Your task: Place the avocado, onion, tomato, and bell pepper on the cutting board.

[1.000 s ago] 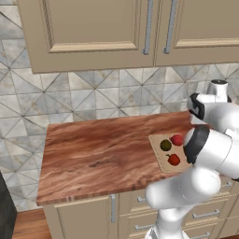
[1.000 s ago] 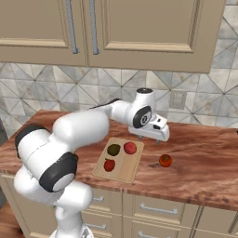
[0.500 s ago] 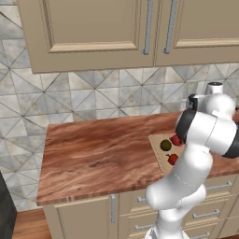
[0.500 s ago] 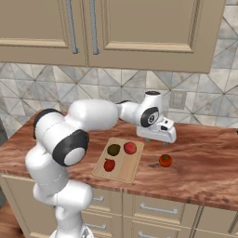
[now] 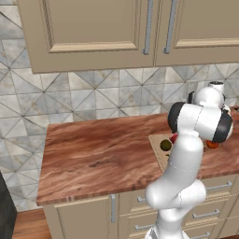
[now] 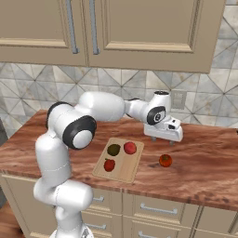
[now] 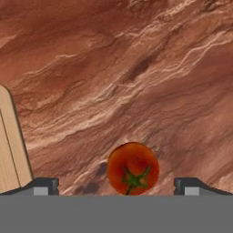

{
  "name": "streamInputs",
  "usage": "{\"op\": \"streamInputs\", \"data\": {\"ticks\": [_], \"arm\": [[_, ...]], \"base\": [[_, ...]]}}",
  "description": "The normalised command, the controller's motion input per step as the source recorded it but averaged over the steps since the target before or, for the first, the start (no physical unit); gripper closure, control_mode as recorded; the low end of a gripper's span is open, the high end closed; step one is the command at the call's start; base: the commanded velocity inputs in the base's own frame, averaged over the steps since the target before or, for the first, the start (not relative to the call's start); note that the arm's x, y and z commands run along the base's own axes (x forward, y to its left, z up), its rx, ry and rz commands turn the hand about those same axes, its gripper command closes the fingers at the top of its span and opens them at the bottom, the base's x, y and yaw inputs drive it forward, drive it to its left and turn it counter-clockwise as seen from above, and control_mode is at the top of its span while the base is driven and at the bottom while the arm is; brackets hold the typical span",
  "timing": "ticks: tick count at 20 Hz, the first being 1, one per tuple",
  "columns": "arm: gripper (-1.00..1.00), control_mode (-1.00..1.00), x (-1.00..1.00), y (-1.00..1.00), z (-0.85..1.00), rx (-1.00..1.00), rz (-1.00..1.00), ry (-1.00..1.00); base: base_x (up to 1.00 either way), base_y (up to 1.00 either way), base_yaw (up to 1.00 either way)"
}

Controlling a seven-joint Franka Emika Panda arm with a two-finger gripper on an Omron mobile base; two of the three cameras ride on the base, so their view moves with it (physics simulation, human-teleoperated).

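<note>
— Two big things first: what are they?

— One long reddish-brown wood surface (image 6: 209, 162) under tan cabinets (image 6: 139, 32), and the white arm (image 6: 107, 106) reaching across it toward 3 o'clock in the right base view.

— And next in size?

— The cutting board (image 6: 128, 169), pale tan, lying flat on the surface near its front edge. In the hand view its rounded corner (image 7: 11, 145) shows at 9 o'clock.

— What lies on it?

— Three round things: the avocado (image 6: 114, 149), dark olive, at the board's 11 o'clock; a red ball (image 6: 130, 148) just beside it at 1 o'clock; another red ball (image 6: 109, 164) at 7 o'clock. From the left base view the avocado (image 5: 165, 145) peeks out beside the arm.

— The tool?

— The tool (image 6: 163, 140) hangs above the surface, off the board toward 3 o'clock. Its tips stand wide apart and hold nothing — in the hand view they sit at the far lower corners.

— Anything between them?

— The tomato (image 7: 133, 169), red with a green stem, resting on the bare surface between the tips, touching neither. In the right base view the tomato (image 6: 165, 161) lies apart from the board, at its 3 o'clock.
</note>
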Motion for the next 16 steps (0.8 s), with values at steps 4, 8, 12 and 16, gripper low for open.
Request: {"op": "streamInputs", "data": {"ticks": [4,8,12,16], "arm": [[-1.0,-1.0,0.11,-0.12,-0.25,0.05,0.0,0.02],[-1.0,-1.0,0.0,-0.02,-0.37,0.04,0.0,0.03],[-1.0,-1.0,0.0,-0.05,-0.32,0.0,0.0,0.04],[-1.0,-1.0,-0.01,-0.12,-0.14,0.0,0.0,0.04]], "base": [[0.0,0.0,0.0],[0.0,0.0,0.0],[0.0,0.0,0.0],[0.0,0.0,0.0]]}}
